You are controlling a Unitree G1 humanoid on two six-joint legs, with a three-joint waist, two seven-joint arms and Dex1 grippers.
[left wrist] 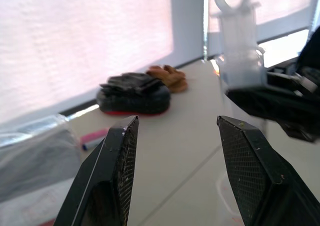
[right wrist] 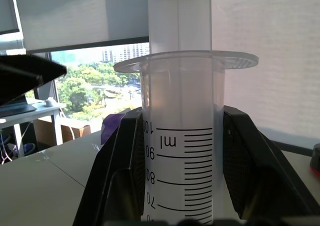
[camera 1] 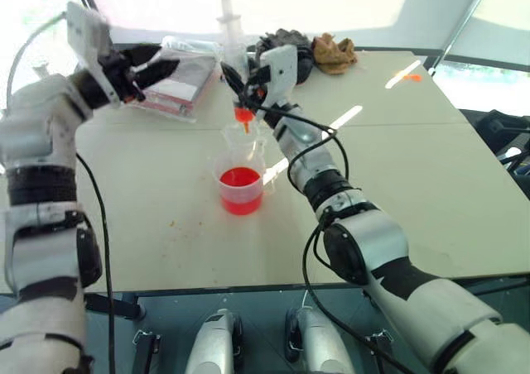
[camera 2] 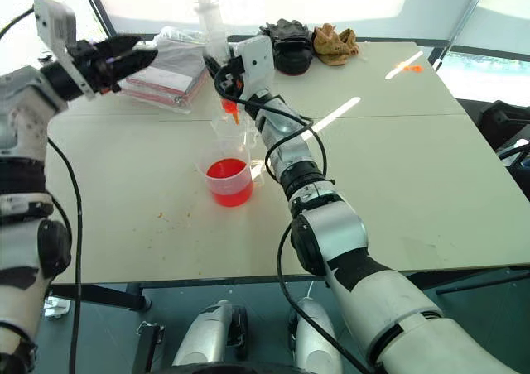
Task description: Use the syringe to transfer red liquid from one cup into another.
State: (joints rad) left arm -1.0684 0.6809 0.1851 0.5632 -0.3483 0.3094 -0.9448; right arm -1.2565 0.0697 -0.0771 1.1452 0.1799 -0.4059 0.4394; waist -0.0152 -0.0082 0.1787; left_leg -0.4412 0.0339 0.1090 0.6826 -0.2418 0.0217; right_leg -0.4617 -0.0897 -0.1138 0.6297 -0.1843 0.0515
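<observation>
Holding the syringe (camera 1: 234, 55) upright, the right gripper (camera 1: 240, 84) is clamped on the clear barrel, one black finger (right wrist: 127, 176) pressed to each side just under the flange; the graduation marks read along the barrel between them. Whitish plunger drawn well out above the barrel. Orange tip points down, directly above the tall handled cup (camera 1: 246, 146), not touching its rim as far as can be told.

Taking that tall cup as reference: the short wide cup (camera 1: 241, 189) stands just in front of it, on the robot's side, touching or nearly so, and is about half full of red liquid (camera 1: 240, 178). Tall cup looks clear; contents cannot be made out.

Left gripper (camera 1: 157, 65) hangs in the air off to the left of the tall cup and above the table (camera 1: 397, 184), fingers (left wrist: 112, 181) spread wide, nothing between them, pointed toward the syringe.

Beyond the tall cup: a clear bag (camera 1: 178, 80) to the left, dark gloves (camera 1: 290, 47) and a brown rag (camera 1: 334, 53) at the far edge.
</observation>
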